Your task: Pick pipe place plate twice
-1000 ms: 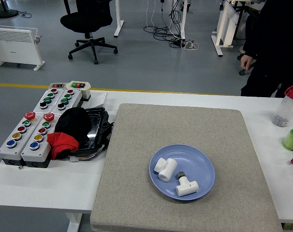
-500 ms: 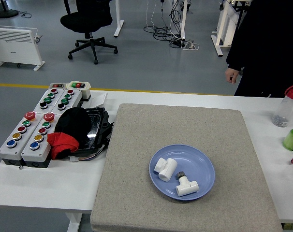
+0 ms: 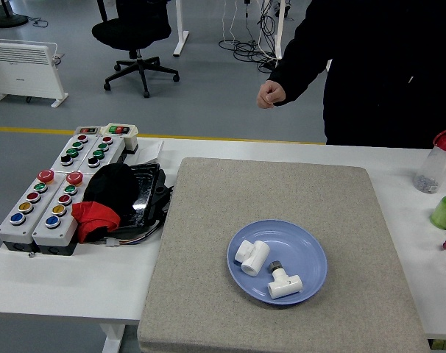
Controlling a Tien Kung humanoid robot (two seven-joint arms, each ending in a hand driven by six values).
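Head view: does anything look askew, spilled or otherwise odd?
Nothing spilled or damaged. Both white pipe fittings lie inside the blue plate on the grey mat. A person's fist hangs beyond the table's far edge.

Grey floor, black office chair (image 3: 135, 33), white radiator (image 3: 24, 68), floor cables (image 3: 256, 48).
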